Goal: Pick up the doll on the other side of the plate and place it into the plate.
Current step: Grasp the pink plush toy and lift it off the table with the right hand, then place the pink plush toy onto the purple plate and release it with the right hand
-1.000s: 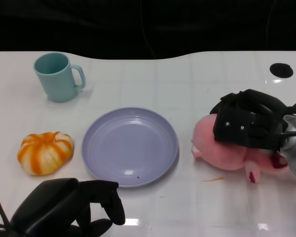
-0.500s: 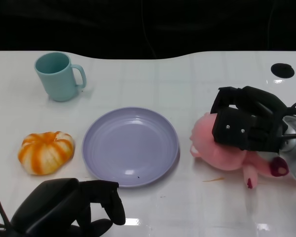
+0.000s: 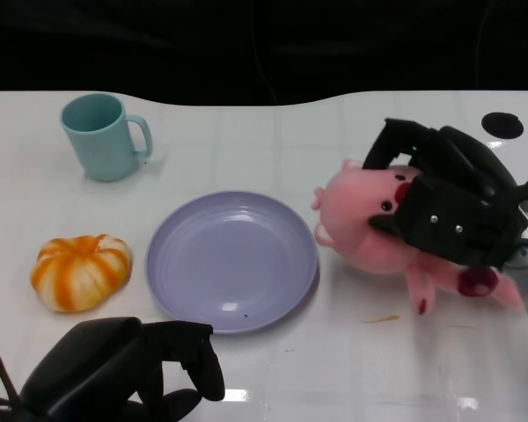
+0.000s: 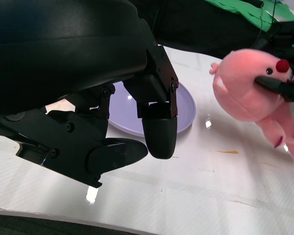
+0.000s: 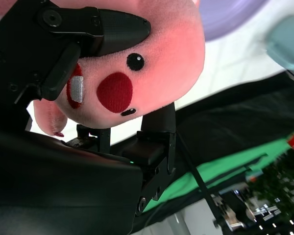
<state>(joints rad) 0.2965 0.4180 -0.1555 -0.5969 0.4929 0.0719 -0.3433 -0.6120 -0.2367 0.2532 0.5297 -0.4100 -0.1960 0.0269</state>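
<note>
Pink doll (image 3: 370,233) clamped in right hand (image 3: 444,211), lifted just beside plate (image 3: 232,260) rim, plate lying toward robot's left of it; left hand (image 3: 114,369) curled on nothing, resting at near table edge

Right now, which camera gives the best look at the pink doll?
The head view: it shows the pink doll whole, held by the right robot hand beside the purple plate. The left wrist view catches it off to one side; the right wrist view shows only its face up close.
</note>
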